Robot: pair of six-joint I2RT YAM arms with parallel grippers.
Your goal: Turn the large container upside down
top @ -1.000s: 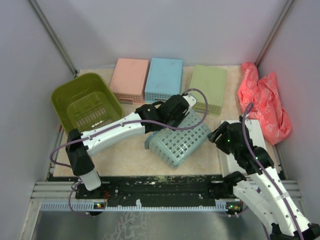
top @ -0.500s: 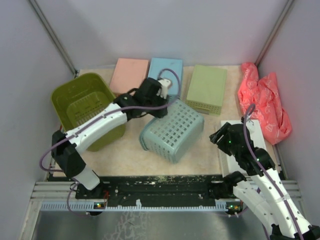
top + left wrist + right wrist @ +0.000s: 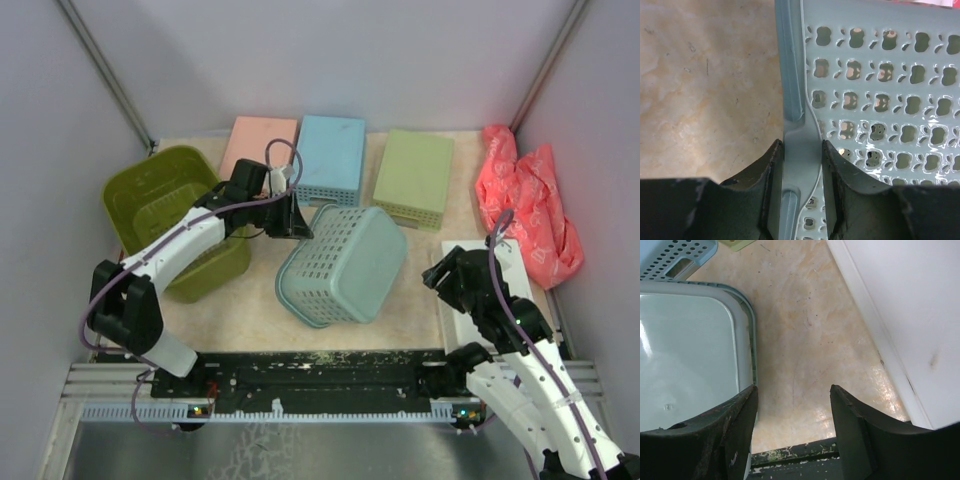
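The olive-green large container (image 3: 165, 215) stands upright, open side up, at the table's left edge. My left arm reaches across its right rim. My left gripper (image 3: 297, 222) is to its right, not touching it. It is shut on the rim of a teal perforated basket (image 3: 345, 265), which lies tipped over with its base facing up and right. In the left wrist view the jaws (image 3: 802, 145) clamp that teal rim (image 3: 800, 165). My right gripper (image 3: 440, 275) is open and empty just right of the teal basket, whose smooth base shows in its wrist view (image 3: 685, 355).
Pink (image 3: 262, 140), blue (image 3: 332, 155) and green (image 3: 415, 175) trays lie along the back. A red bag (image 3: 530, 205) sits at the back right. A white board (image 3: 508, 262) lies under my right arm, and its edge shows in the right wrist view (image 3: 900, 300).
My left gripper has swung left towards the olive container, holding the teal basket's rim. The teal basket has rolled over, its base now up. The right arm has barely moved.
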